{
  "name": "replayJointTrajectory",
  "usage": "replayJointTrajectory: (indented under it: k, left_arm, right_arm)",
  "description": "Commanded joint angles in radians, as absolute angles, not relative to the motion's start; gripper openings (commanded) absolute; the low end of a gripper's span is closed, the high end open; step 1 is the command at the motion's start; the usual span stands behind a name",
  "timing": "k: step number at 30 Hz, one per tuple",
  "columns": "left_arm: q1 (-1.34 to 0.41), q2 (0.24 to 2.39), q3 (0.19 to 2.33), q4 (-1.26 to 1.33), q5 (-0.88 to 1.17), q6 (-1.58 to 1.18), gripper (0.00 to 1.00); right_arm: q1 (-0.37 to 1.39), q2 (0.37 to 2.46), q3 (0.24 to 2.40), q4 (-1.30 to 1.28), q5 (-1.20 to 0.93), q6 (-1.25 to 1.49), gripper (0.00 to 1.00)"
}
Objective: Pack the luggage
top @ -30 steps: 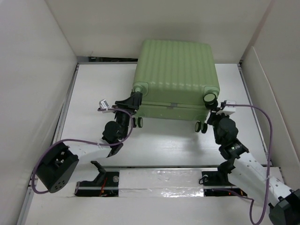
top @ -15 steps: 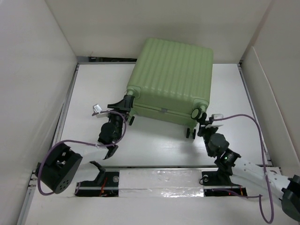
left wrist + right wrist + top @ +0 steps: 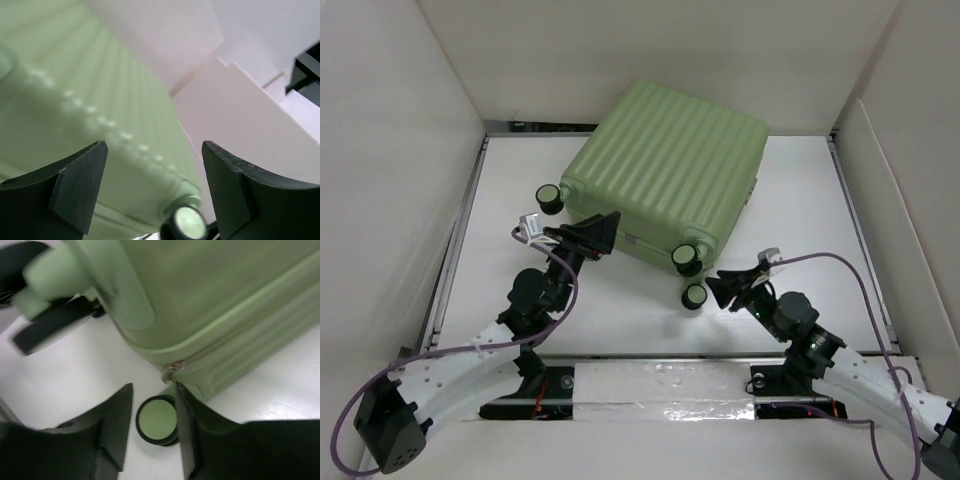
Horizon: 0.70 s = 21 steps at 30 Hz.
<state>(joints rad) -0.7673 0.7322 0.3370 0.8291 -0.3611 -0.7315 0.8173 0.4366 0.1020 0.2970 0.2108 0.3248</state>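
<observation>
The luggage (image 3: 665, 175) is a closed light green ribbed suitcase lying skewed on the white table, wheels toward me. My left gripper (image 3: 608, 232) is open at its near-left edge; in the left wrist view (image 3: 154, 145) the ribbed shell (image 3: 90, 115) and one wheel (image 3: 187, 223) show between the spread fingers. My right gripper (image 3: 718, 290) is open beside the near-right wheel (image 3: 696, 296). In the right wrist view (image 3: 153, 385) that wheel (image 3: 157, 420) sits between the fingers, below the zipper pull (image 3: 170, 371).
White walls box the table in at the left (image 3: 390, 200), back (image 3: 650, 50) and right (image 3: 910, 200). A taped metal rail (image 3: 660, 385) runs along the near edge between the arm bases. Another wheel (image 3: 549, 196) sticks out at the suitcase's left corner.
The suitcase has turned clockwise in the top view, its left corner shifting left. My left gripper has opened wider and risen a little; my right gripper has moved left and nearer, around a wheel.
</observation>
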Motion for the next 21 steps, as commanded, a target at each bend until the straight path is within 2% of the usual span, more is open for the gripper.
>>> replayJointTrajectory:
  k: [1, 3, 6, 12, 15, 21]
  left_arm:
    - [-0.827, 0.721, 0.431, 0.741, -0.349, -0.559, 0.72]
    - [-0.854, 0.777, 0.445, 0.776, -0.306, -0.551, 0.71]
    - [-0.902, 0.874, 0.466, 0.782, -0.206, -0.540, 0.64]
    - [-0.933, 1.009, 0.460, 0.797, -0.009, -0.572, 0.67]
    - [-0.933, 1.038, 0.454, 0.828, 0.061, -0.580, 0.67]
    - [-0.942, 1.068, 0.451, 0.856, 0.107, -0.589, 0.67]
  right_arm:
    - [0.808, 0.368, 0.152, 0.287, 0.118, 0.350, 0.50]
    - [0.799, 0.301, 0.156, 0.243, 0.133, 0.342, 0.52]
    - [0.790, 0.236, 0.147, 0.203, 0.120, 0.333, 0.48]
    - [0.790, 0.255, 0.085, 0.202, 0.080, 0.350, 0.46]
    - [0.790, 0.311, 0.055, 0.313, 0.113, 0.344, 0.38]
    - [0.790, 0.535, 0.074, 0.452, 0.132, 0.298, 0.38]
